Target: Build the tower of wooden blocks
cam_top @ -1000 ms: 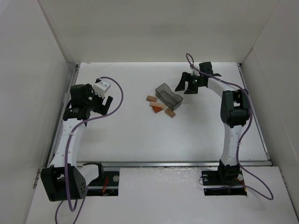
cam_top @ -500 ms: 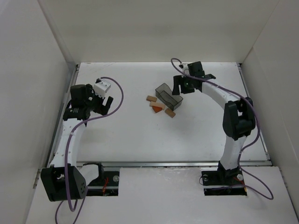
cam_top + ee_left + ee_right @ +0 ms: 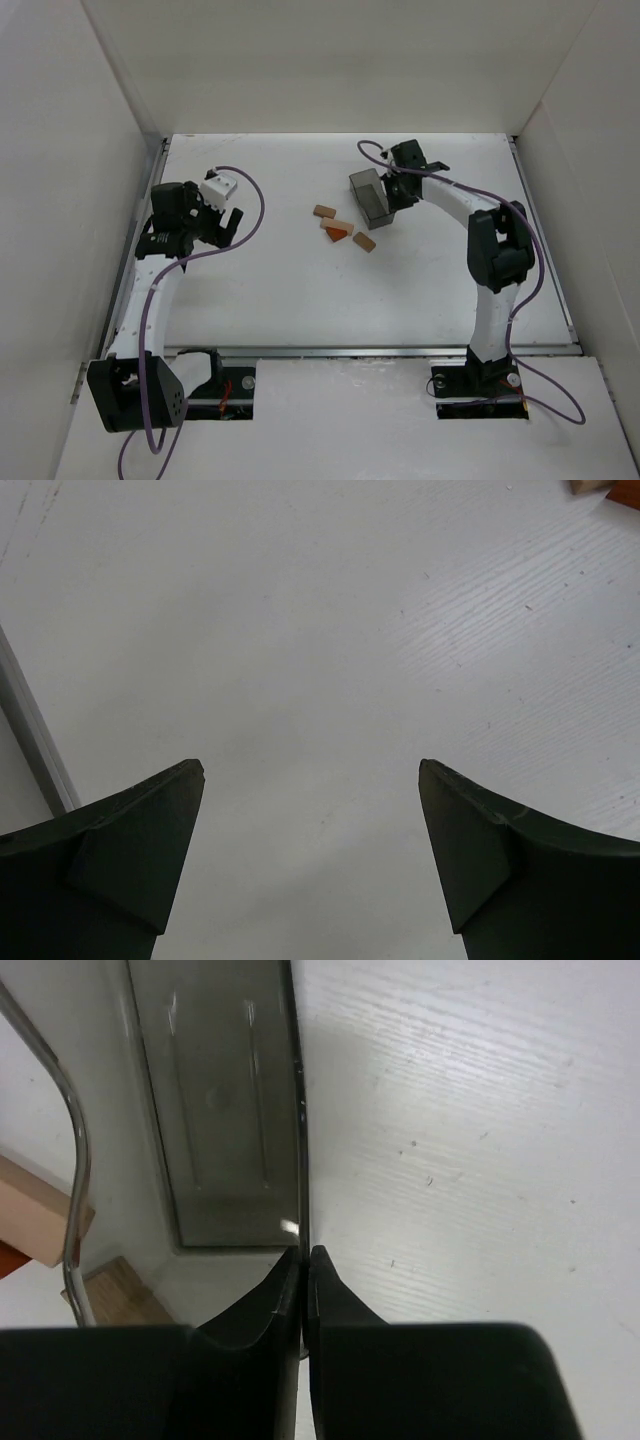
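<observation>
So the right claw (image 3: 303, 1262) is pinched tight on one thin wall of the dark grey bin (image 3: 215, 1110), with the jaws pressed together and only that plastic edge between them. From the top view the bin (image 3: 366, 193) sits just left of that claw (image 3: 391, 190), and as far as the wrist view shows, nothing is inside it. The wood seen there is showing through the translucent side, not sitting in the bin.

Going further out, the tower pieces are all loose on the table (image 3: 280, 300), nothing stacked yet. The 3 tan blocks (image 3: 323, 211) and the orange roof piece (image 3: 336, 234) lie in a small scatter just left of the bin and a bit toward the arm bases. The roof piece touches 1 tan block, or very nearly. The blocks lie flat, with their long axes roughly diagonal across the table.

The left claw (image 3: 228, 216) is spread wide over bare table (image 3: 310, 630), well apart from the pile, with only corners of 1 tan block and the orange roof piece peeking into its wrist view. The right arm is clearly nearer, but it's busy with the bin, so the left arm probably has the free grab.
</observation>
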